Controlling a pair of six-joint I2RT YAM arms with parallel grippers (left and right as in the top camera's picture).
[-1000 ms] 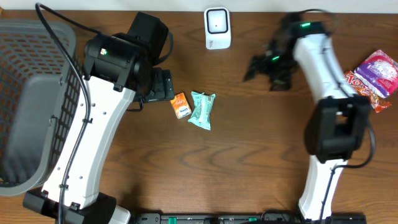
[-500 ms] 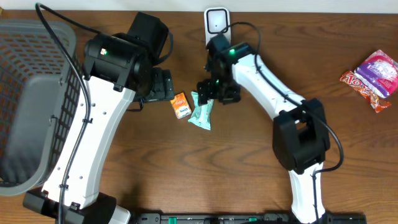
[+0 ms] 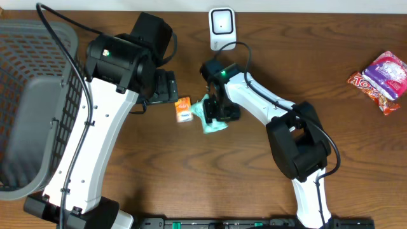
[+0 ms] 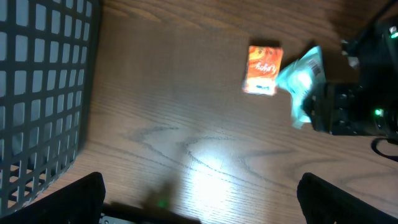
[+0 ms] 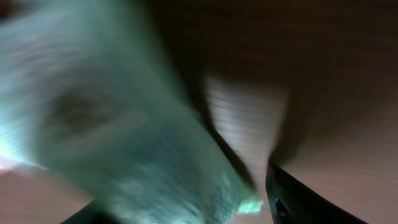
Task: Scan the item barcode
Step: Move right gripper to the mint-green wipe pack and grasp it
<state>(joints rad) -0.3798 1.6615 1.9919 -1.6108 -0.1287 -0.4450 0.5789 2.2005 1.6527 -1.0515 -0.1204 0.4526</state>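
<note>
Your left gripper (image 3: pixel 166 86) hung just left of the orange box (image 3: pixel 184 108), jaws wide apart and empty. Beside that box the teal packet (image 3: pixel 207 122) lay on the tabletop (image 3: pixel 191 172), your right gripper (image 3: pixel 219 109) down over it, though blur hid whether those jaws had clamped. You wanted a grip across the packet's middle, clear of the box, before presenting it to the scanner (image 3: pixel 222 28).
</note>
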